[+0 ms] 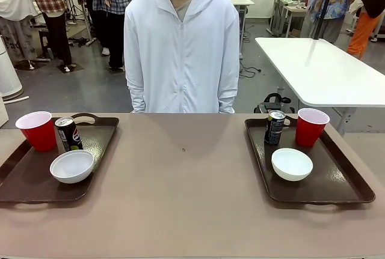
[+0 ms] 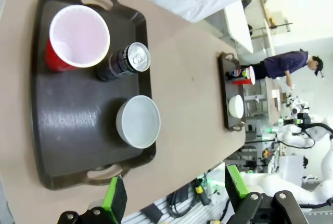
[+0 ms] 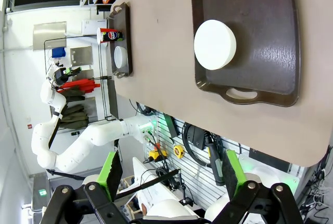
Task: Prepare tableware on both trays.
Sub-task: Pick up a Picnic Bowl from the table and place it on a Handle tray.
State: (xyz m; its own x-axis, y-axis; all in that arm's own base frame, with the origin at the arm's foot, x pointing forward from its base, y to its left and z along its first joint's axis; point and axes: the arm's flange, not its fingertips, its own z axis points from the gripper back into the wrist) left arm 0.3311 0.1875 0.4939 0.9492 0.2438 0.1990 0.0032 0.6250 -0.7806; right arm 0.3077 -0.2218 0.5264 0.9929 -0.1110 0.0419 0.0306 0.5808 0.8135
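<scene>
**Sitting laid out: a cup, a can and a bowl on each tray**

Standing at either end of the worktop (image 1: 186, 199) are two dark brown glossy trays with raised rims and cut-out handles. The left tray (image 1: 24, 181) carries a red cup (image 1: 37, 130) with a white inside at its far left corner, a slim black can (image 1: 68, 134) with a silver top just beside the cup, and a shallow white bowl (image 1: 72, 166) nearer the robot. The right tray (image 1: 337, 181) carries the same set mirrored: a black can (image 1: 275, 127), a red cup (image 1: 312, 127) just beside it toward the outer edge, and a white bowl (image 1: 292, 164) in front of them. Cups and cans stand upright, openings and tops facing up; the bowls sit mouth up.

Each tray's long axis runs from the robot's side toward the person, with a handle cut-out at each short end. The worktop is a plain tan-brown surface, bare between the trays except for a tiny dark speck. A person in a white zip hoodie (image 1: 180, 48) stands at the far edge, arms down. Behind lie a grey floor, a white table (image 1: 319, 70) to the right, and other people farther off.

The left pincer (image 2: 174, 195) hangs released above the near edge beside the left tray, green pads wide apart. The right pincer (image 3: 169, 174) is likewise spread, holding nothing, over the edge by the right tray.
</scene>
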